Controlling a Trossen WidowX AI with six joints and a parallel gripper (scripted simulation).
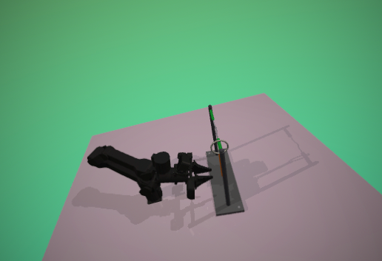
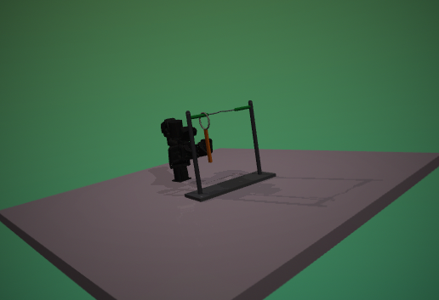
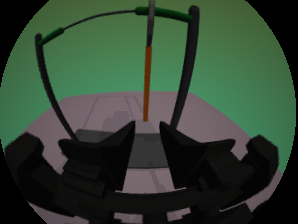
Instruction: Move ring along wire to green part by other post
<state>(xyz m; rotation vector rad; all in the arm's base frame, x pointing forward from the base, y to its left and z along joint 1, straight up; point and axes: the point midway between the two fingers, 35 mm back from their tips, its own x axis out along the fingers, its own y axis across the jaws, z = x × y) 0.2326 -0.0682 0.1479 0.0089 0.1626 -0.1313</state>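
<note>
The ring (image 1: 211, 148) (image 2: 200, 121) (image 3: 150, 30) hangs on the green part (image 2: 194, 116) (image 3: 172, 14) next to the near post, which is on the right in the wrist view. Its orange handle (image 1: 220, 164) (image 2: 208, 146) (image 3: 147, 82) hangs down below it. The other green part (image 1: 212, 114) (image 2: 242, 108) (image 3: 51, 36) is at the far post, with the thin grey wire (image 2: 222, 111) (image 3: 95, 15) between. My gripper (image 1: 212, 173) (image 3: 147, 124) is partly open and empty, level with the handle and pointing toward it. In the wrist view the handle's lower end shows just above the gap between the fingertips.
The near post (image 1: 225, 181) (image 2: 195, 153) (image 3: 191, 65) stands close to the handle. The far post (image 2: 255, 140) (image 3: 47, 90) is at the other end. Both stand on a dark base plate (image 1: 218, 203) (image 2: 238, 185) (image 3: 145, 155) on the pinkish table (image 1: 148, 233) (image 2: 170, 234).
</note>
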